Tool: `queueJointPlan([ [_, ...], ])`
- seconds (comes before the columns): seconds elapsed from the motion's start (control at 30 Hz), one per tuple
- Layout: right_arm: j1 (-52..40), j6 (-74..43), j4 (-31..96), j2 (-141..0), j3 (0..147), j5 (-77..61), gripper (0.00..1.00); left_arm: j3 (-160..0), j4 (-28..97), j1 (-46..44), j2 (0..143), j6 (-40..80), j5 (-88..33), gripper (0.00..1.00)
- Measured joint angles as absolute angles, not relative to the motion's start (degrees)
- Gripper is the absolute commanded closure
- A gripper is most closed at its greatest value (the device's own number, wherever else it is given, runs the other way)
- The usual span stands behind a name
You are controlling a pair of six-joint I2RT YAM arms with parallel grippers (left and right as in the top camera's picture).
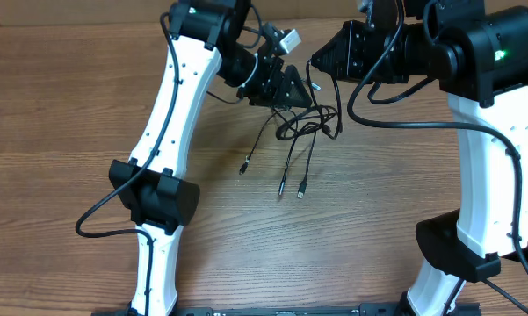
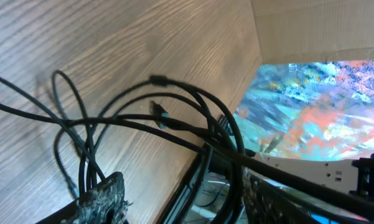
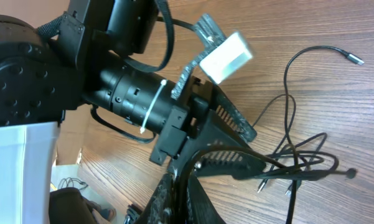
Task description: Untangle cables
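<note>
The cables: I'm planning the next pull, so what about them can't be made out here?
Overhead: crossings in the cables are too small to trace.
Left wrist: cords run off the left and bottom edges.
Right wrist: the left gripper covers part of the bundle; the bottom edge cuts lower strands.

The left gripper reaches in from the left, its 2 fingers spread over the table. The cables loop just beside its tips, and strands run into the closed right gripper above.
</note>
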State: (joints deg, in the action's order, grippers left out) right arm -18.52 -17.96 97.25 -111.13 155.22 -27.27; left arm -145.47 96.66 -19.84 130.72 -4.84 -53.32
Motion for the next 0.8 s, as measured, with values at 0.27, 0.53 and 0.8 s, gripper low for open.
queueJointPlan([
  [0.27, -18.5, -18.0, 97.3, -111.1, 155.2, -28.0, 0.96, -145.5, 96.7, -21.0, 130.7, -4.6, -52.1, 0.39],
  [0.53, -18.5, -18.0, 97.3, -111.1, 155.2, -28.6, 0.96, -145.5, 96.7, -21.0, 130.7, -4.8, -50.9, 0.38],
  [0.8, -18.5, -18.0, 97.3, -111.1, 155.2, -28.8, 0.96, -145.5, 96.7, -21.0, 130.7, -7.5, -47.3, 0.39],
])
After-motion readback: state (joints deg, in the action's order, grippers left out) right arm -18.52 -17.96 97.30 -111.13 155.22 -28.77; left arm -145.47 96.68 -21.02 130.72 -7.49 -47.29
